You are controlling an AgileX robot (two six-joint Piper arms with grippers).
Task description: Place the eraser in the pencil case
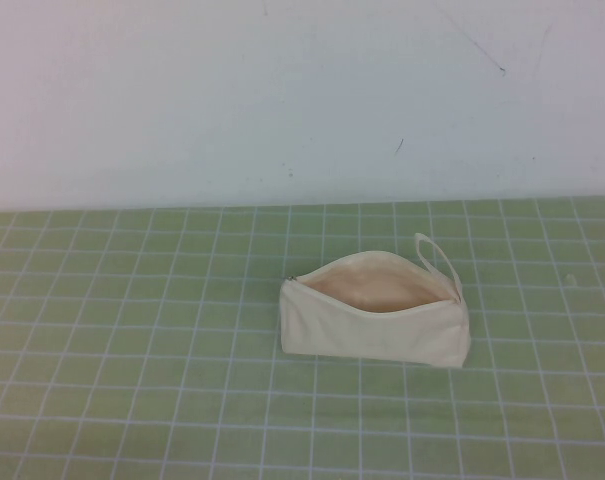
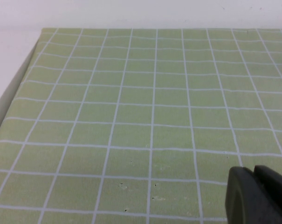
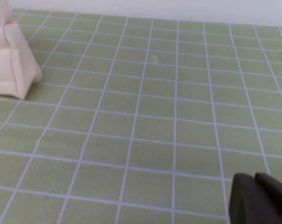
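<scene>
The cream pencil case (image 1: 377, 318) lies unzipped on the green grid mat, its mouth open upward, with a thin loop strap (image 1: 437, 252) at its right end. Its end also shows in the right wrist view (image 3: 10, 60). The eraser is not visible in any view. My left gripper (image 2: 256, 186) is shut and empty over bare mat. My right gripper (image 3: 256, 189) is shut and empty, to the right of the case and apart from it. Neither arm shows in the high view.
The green grid mat (image 1: 132, 330) covers the table up to a white wall (image 1: 282, 90) at the back. The mat's left edge (image 2: 19, 88) shows in the left wrist view.
</scene>
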